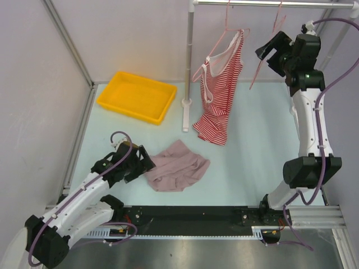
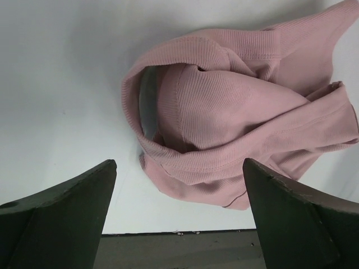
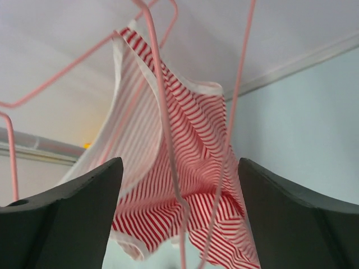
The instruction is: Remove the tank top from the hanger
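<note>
- The right gripper [image 1: 270, 51] is raised high by the rail, its fingers spread wide and holding nothing.
- Its wrist view shows what the overhead one cannot. Thin pink wires of the empty hanger [image 3: 162, 106] run down through the gap of the right gripper [image 3: 179, 168]. I cannot tell whether they touch either finger.
- Beyond those wires, the same view shows the striped tank top [image 3: 193, 134] from the side, red and white, with a white-trimmed strap going up over a pink wire.
- From overhead, the striped tank top [image 1: 220, 92] is on its own hanger [image 1: 227, 19], left of the empty hanger [image 1: 254, 78]. Its hem reaches down close to the table.
- The left gripper [image 1: 147, 163] is low over the table, wide open and holding nothing.
- Its wrist view shows the left gripper [image 2: 179, 168] facing a crumpled pink garment [image 2: 235, 112]. The ribbed knit and folded neckline are plain there, but overhead the pink garment [image 1: 176, 168] is only a heap.
- The table [image 1: 258, 140] is pale blue-green, with a yellow tray [image 1: 129, 111] at the far left.
- A white pole [image 1: 189, 56] carries the metal rail [image 1: 269, 3], and white panels close in the back and sides.
</note>
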